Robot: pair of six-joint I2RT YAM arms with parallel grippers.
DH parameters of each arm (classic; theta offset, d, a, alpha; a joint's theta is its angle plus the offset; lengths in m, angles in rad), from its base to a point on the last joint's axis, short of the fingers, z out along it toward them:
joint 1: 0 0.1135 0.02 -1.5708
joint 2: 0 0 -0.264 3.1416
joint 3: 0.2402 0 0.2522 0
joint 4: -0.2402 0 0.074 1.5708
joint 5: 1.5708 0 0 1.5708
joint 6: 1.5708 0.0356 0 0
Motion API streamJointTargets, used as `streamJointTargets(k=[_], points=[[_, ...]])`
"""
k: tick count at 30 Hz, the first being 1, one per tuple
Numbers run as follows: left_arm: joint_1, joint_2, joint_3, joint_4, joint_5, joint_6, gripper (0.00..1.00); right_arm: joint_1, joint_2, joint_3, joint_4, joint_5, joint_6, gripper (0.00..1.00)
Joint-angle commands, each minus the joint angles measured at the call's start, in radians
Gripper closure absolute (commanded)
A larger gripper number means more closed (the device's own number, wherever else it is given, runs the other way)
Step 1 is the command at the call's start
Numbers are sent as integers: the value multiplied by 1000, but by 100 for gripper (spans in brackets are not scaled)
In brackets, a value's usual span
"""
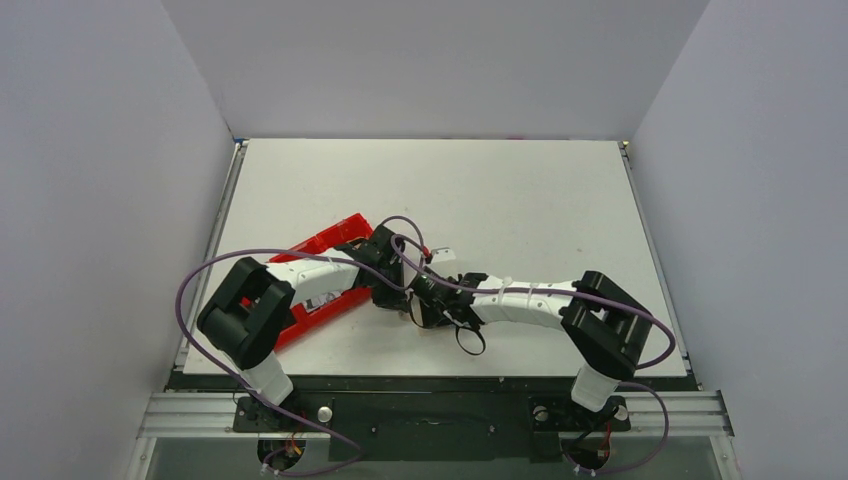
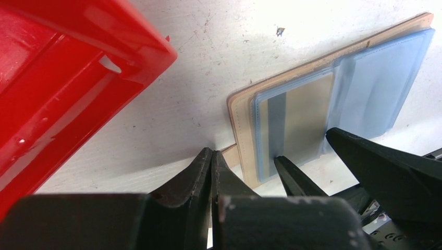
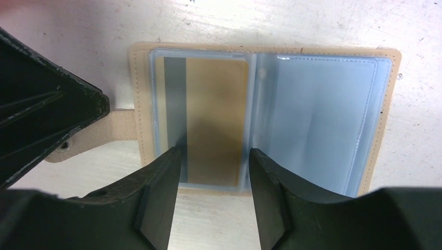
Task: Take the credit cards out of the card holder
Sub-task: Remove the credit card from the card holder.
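A: Where's the holder (image 3: pixel 139 94)?
B: Open flat on the desk (image 3: pixel 312 21), mid-frame in the right wrist view, a gold card (image 3: pixel 216 120) in its left half.
A: Jaws?
B: Right jaws stand open astride the card's lower edge, holding nothing. Left jaws are shut, tips at the tab (image 3: pixel 117 127).

Plain grey walls (image 1: pixel 430 60), white table (image 1: pixel 520 190).

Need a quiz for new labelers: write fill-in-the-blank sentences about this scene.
The holder is ___, not closed.
The card in it has a grey ___.
The left tool, by the tab, is ___.
The tray is coloured ___.
Missing words: open; stripe; shut; red.
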Motion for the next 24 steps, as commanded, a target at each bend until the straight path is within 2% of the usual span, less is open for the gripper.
streamJointTargets(k=[1, 10, 11, 24], points=[[0, 16, 19, 6, 13, 12, 100, 27, 15, 43, 19, 27, -23, 55], [2, 18, 20, 2, 16, 13, 100, 1, 17, -26, 56, -20, -1, 65], [1, 18, 21, 1, 15, 13, 100, -5, 5, -37, 71, -25, 6, 69], [0, 26, 32, -14, 12, 23, 100, -159, -58, -250, 277, -240, 55, 89]])
